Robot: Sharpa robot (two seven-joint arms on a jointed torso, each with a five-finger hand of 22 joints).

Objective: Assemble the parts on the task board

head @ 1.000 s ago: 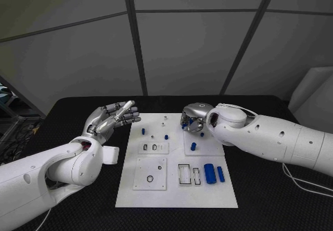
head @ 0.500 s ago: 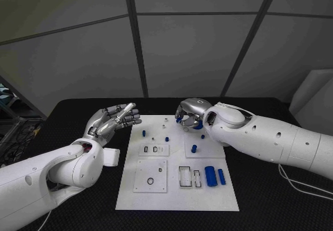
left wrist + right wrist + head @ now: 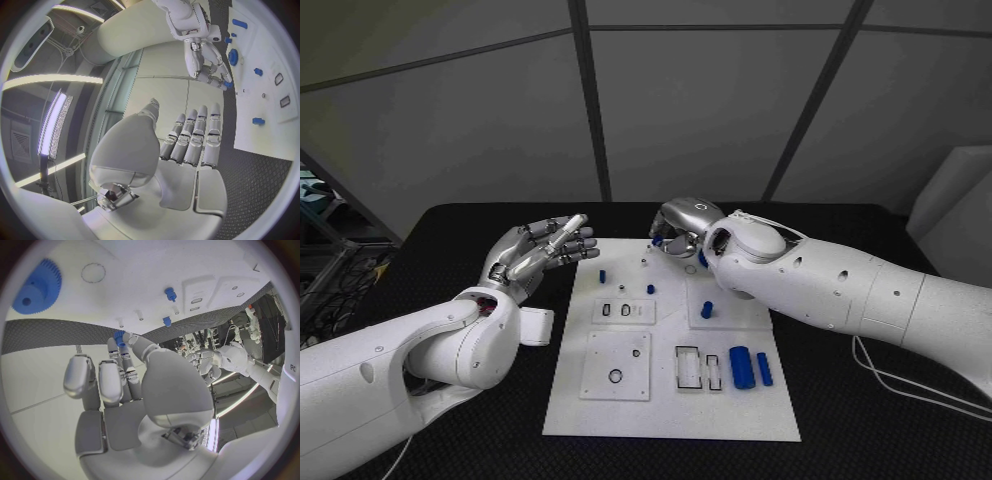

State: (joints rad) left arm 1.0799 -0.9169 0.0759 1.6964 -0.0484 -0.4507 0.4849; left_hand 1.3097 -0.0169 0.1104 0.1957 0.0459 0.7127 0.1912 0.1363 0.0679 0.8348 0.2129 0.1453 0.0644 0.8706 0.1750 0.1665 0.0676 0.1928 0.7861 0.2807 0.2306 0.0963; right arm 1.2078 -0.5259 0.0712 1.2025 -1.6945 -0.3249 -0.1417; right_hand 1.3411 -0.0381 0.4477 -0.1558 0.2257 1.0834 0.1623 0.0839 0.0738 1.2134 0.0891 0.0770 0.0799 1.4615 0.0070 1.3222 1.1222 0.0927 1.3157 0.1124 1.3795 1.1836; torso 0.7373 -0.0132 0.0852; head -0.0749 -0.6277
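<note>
The white task board (image 3: 668,400) lies in the middle of the black table. My right hand (image 3: 678,232) hovers over its far edge, and a small blue part (image 3: 119,337) is pinched at its fingertips. A blue gear (image 3: 37,287) lies on the board near that hand. Short blue pegs (image 3: 603,275) (image 3: 649,289) (image 3: 707,309) stand in the far half. A thick blue cylinder (image 3: 740,367) and a thinner one (image 3: 763,365) lie at the near right. My left hand (image 3: 538,250) is raised beside the board's far left corner, fingers straight, holding nothing.
Rectangular slots (image 3: 685,366) and round holes (image 3: 615,375) mark the near half of the board. Black table (image 3: 473,440) surrounds the board. A grey panelled wall (image 3: 689,100) rises just behind the far edge.
My right hand has moved left and farther back along the board's far edge with the blue part. The left hand has stayed about where it was.
</note>
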